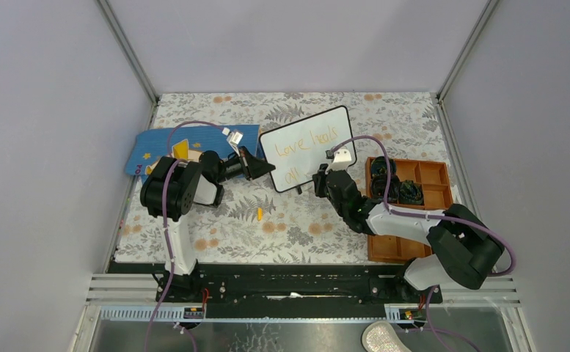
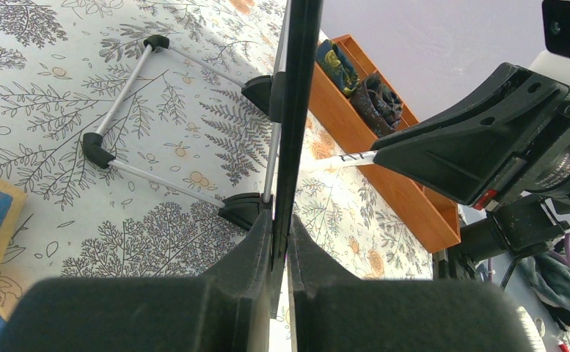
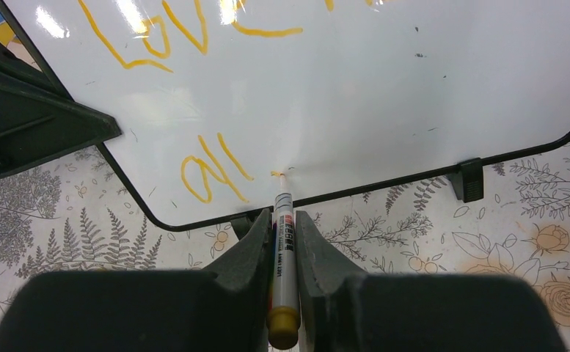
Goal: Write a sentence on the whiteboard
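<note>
Whiteboard: small glossy white black-framed whiteboard [image 3: 428, 88], left edge clamped in my left hand [image 2: 280, 227].
Marker: slim white marker [image 3: 284, 246] gripped by my right hand [image 3: 282, 220], tip touching the whiteboard beside the orange handwritten sentence [image 3: 212, 170].
Risk: pressing hard may tip the whiteboard and skew my strokes.

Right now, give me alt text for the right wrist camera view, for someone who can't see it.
The right gripper holds a white marker with a yellow end, its tip on the glossy white, black-framed whiteboard just right of "all" in the orange handwritten sentence. The black left gripper clamps the board's left edge; floral tablecloth lies below.
</note>
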{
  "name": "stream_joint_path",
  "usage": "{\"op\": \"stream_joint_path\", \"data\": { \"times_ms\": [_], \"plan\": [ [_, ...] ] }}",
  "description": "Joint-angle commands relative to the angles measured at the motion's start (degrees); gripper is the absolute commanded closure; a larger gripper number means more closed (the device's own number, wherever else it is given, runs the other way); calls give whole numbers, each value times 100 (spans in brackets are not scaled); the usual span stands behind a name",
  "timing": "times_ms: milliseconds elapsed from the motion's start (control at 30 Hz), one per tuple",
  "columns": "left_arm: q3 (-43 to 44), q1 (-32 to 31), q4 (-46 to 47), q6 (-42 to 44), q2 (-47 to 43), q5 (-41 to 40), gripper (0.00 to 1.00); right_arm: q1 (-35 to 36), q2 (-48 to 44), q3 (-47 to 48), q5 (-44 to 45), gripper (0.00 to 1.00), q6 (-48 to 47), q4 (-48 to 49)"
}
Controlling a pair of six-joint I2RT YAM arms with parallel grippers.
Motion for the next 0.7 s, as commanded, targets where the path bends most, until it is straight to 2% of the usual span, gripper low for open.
{"op": "stream_joint_path", "data": {
  "times_ms": [0,300,567,667],
  "plan": [
    [-47,-118,-432,2,-8,102,100,-74,-311,-16,104,100,21,145],
    [-98,-121,-334,3,-54,51,100,-74,-1317,179,-285,100,151,-261],
    [-146,-122,-256,-32,-142,19,69,-74,-2386,188,-368,100,-9,-1062],
    [-180,-118,-163,-69,-143,10,60,-74,-2799,161,-373,100,-88,-1382]
  ]
}}
